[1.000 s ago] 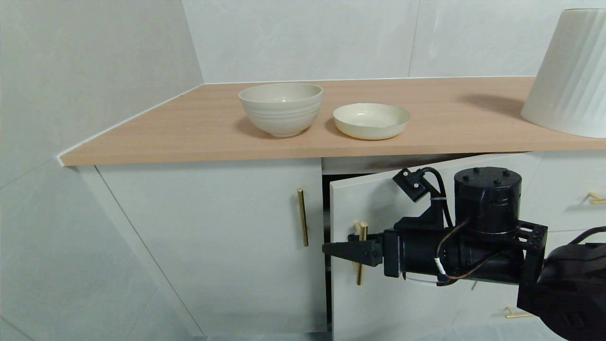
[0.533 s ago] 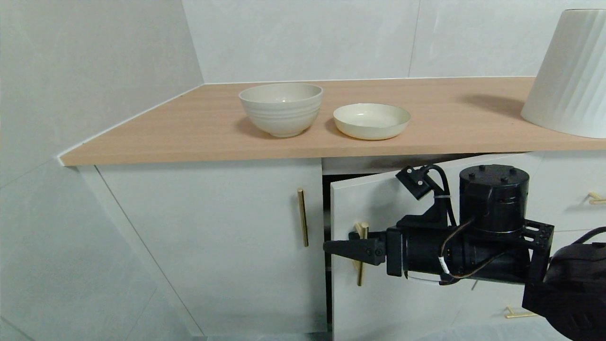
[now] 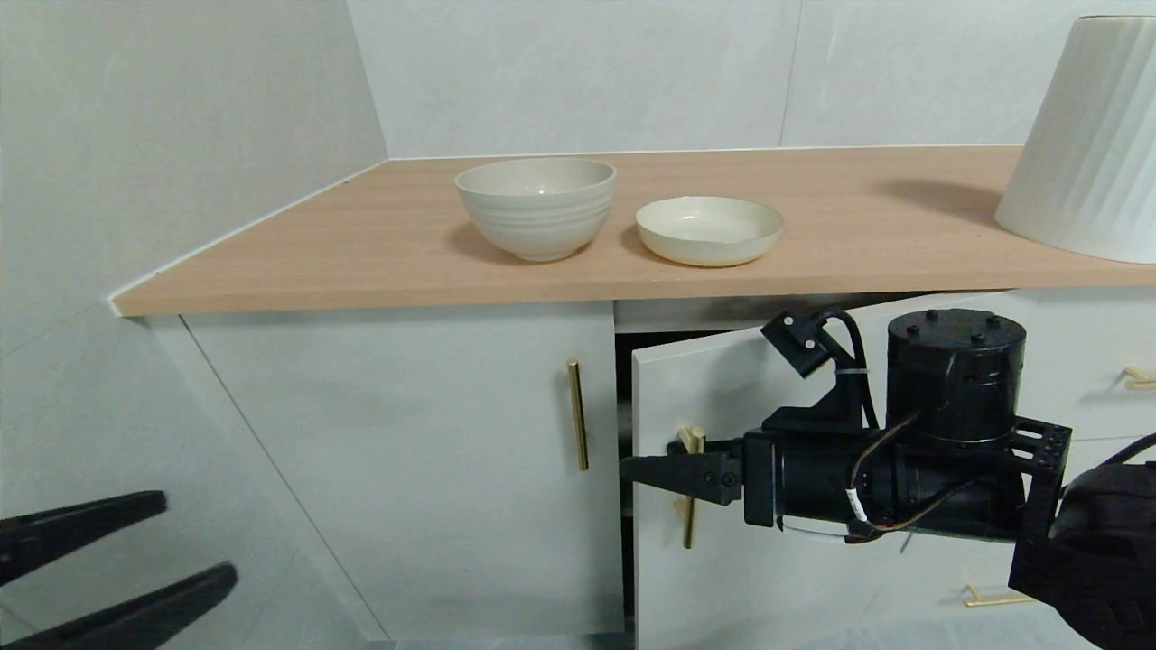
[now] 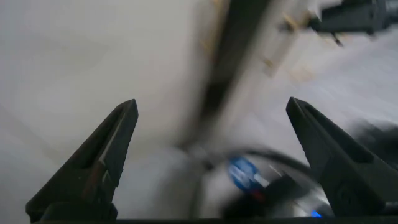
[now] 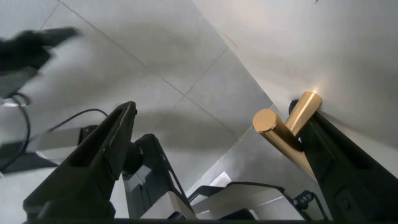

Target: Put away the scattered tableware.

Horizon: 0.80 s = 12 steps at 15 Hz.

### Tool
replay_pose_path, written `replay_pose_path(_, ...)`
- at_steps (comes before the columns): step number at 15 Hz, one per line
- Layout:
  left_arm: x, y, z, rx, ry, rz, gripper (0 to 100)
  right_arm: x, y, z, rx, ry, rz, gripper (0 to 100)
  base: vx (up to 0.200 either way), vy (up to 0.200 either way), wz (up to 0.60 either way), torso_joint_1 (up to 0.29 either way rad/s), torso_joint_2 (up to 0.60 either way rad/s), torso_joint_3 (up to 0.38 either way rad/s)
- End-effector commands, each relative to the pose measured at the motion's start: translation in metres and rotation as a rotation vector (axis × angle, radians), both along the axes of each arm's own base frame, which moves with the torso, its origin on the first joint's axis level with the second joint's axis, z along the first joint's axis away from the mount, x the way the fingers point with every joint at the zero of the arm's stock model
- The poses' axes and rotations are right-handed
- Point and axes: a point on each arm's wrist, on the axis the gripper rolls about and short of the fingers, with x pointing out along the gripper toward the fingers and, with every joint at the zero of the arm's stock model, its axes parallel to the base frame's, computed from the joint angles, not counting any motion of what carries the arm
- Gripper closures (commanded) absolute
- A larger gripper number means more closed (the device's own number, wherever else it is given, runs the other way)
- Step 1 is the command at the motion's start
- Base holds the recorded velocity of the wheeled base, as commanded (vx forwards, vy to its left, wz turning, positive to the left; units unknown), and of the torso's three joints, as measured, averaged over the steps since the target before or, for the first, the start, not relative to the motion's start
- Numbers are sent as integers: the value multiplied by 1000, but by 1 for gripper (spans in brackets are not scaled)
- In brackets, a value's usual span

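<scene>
Nearest, low on the robot's left, the left gripper point(image 3: 196, 534) hangs in front of the tiled wall, its two black fingers point(image 4: 93, 168) spread wide with nothing between them and their bases cut off by the edge. A step further in, the right gripper point(image 3: 646, 471) reaches sideways to the gold handle point(image 3: 688, 515) of the right cabinet door point(image 3: 722, 578). The right wrist view has its jaws apart too, the handle tight against one finger point(image 5: 339, 165) and the other finger well clear. The gripper covers the middle of that handle from the head view. There are two doors: this one ajar, and the left door point(image 3: 406, 451) flush, with one gold bar point(image 3: 578, 413) of its own. The dark gap point(image 3: 623, 379) between them gives nothing away about the inside. Two more gold pulls point(image 3: 1140, 377) peek out behind the arm on the right, both partly hidden. Up on the wooden counter point(image 3: 361, 253) are two pieces of tableware: one deep ribbed bowl point(image 3: 536, 206) and, just beside it but apart, one shallow cream dish point(image 3: 708, 229), both upright. Furthest right stands one white ribbed shade point(image 3: 1084, 144), clipped by the edge.
</scene>
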Motion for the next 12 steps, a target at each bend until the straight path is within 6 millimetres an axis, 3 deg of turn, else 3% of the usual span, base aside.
replay_pose_path(1, 51, -30, -30, -23, 326, -151, 0, 1, 1, 0, 0, -1, 0, 0, 0, 0, 0, 0, 0, 0)
replay_pose_path(6, 72, -58, -51, -148, 436, -188, 0, 1, 1, -1, -2, 1, 0, 0, 0, 0, 0, 0, 0, 0)
replay_pose_path(11, 73, -61, -51, -157, 446, -190, 0, 1, 1, -1, -2, 1, 0, 0, 0, 0, 0, 0, 0, 0)
replay_pose_path(12, 73, -61, -52, -156, 449, -190, 100, 1, 1, -1, -2, 1, 0, 0, 0, 0, 0, 0, 0, 0)
